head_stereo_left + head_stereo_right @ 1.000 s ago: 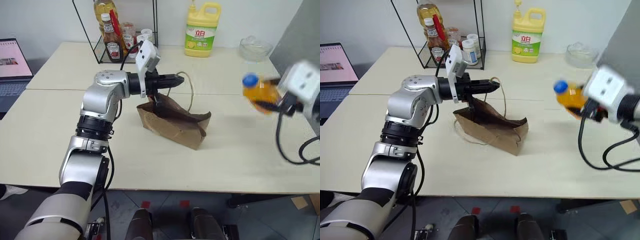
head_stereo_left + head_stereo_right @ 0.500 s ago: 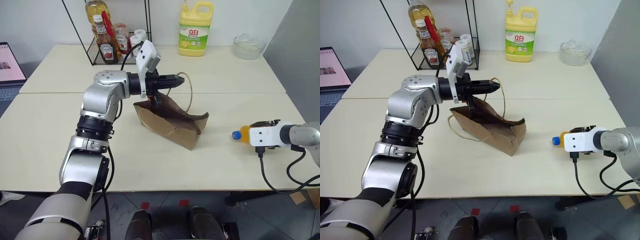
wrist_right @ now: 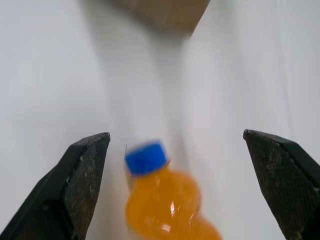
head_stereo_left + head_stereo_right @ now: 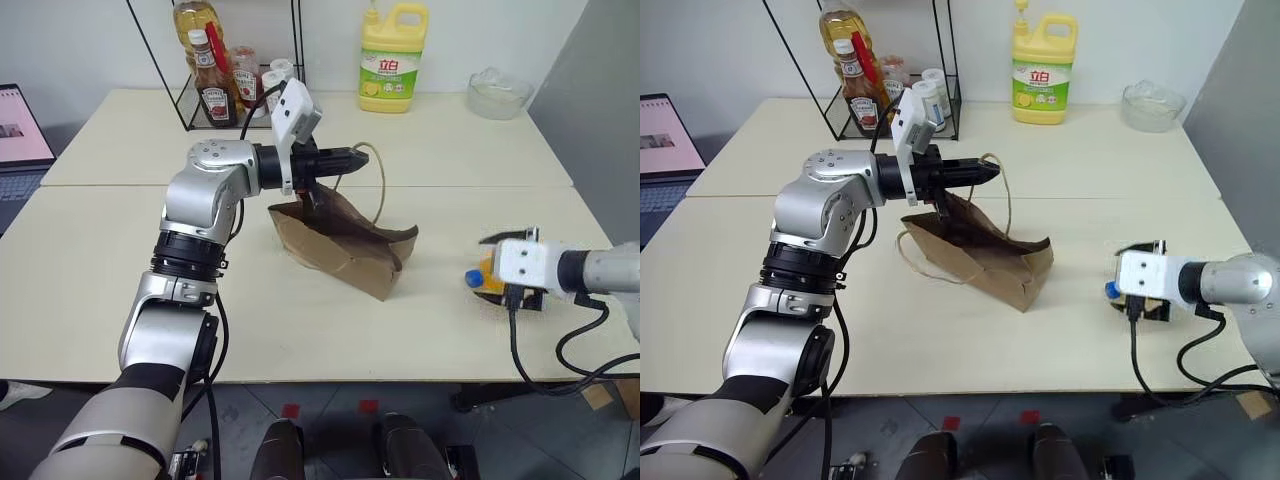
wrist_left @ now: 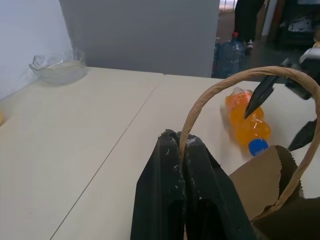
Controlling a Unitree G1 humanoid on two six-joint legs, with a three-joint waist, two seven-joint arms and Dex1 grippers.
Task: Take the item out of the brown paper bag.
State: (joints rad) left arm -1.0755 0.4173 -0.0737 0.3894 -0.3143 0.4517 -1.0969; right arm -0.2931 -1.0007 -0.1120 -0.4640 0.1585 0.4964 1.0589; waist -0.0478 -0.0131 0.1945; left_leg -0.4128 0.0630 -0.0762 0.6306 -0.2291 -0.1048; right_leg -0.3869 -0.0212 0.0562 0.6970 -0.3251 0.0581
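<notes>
Judging from the present layout, the extraction itself is complete: the item (image 5: pixel 247 125), a small orange bottle with a blue cap, lies on its side on the worktop (image 4: pixel 120 290), outside the brown paper bag (image 4: pixel 340 240) and well to its right.

My right gripper (image 3: pixel 175 170) hangs just over the bottle with its jaws spread wide. In the right wrist view one black finger (image 3: pixel 80 172) stands on each side of the bottle, and neither touches it. The bottle therefore appears released and resting on the worktop alone.

My left gripper (image 5: pixel 182 150) has its jaws pressed together on one twisted-cord handle (image 5: pixel 235 80) of the bag, holding that side of the bag raised. The bag's base rests on the worktop, and its mouth sags open toward the right.

Remaining work, as I judge it:
- Draw the right gripper clear of the bottle without knocking it, since a bottle on its side can roll.
- Release the handle and let the bag settle.

A detergent bottle (image 4: pixel 392 55), a wire rack (image 4: pixel 240 70) of condiments and a glass bowl (image 4: pixel 497 92) stand at the far edge, well apart from the working area.
</notes>
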